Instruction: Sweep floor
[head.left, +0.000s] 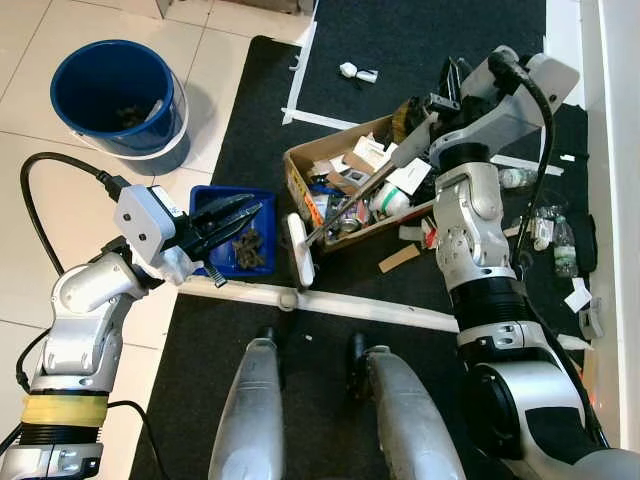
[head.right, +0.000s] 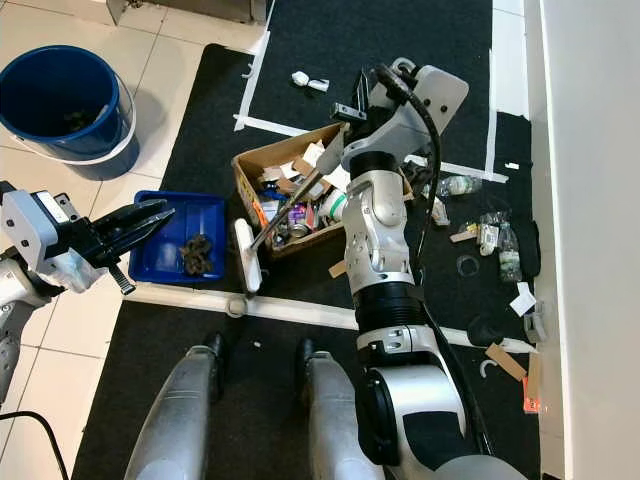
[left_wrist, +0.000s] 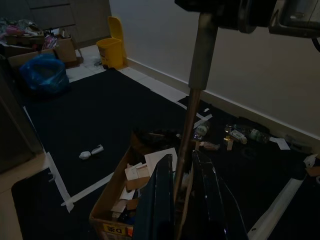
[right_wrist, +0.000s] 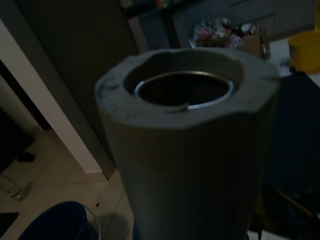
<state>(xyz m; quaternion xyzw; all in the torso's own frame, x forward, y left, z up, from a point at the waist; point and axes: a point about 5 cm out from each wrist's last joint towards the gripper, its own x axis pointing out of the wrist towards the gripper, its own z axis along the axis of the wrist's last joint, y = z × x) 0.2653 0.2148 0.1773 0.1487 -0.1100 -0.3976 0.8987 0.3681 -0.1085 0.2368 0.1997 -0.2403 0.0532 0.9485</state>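
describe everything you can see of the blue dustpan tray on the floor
The shallow rectangular blue plastic dustpan tray lies flat, straddling the edge of the black mat and the pale tiles, below the round blue bucket and beside the cardboard box of clutter. A clump of dark debris sits inside it. The left gripper, its black fingers slightly parted, overlaps its near-left edge from above; actual contact cannot be judged. A long white strip runs just below it.

A home room under cleaning: pale floor tiles (head.left: 30, 180) meet a black carpet (head.left: 420, 40), with a blue bucket (head.left: 115, 90) at ten o'clock and a cardboard box (head.left: 345, 185) of household litter at centre.
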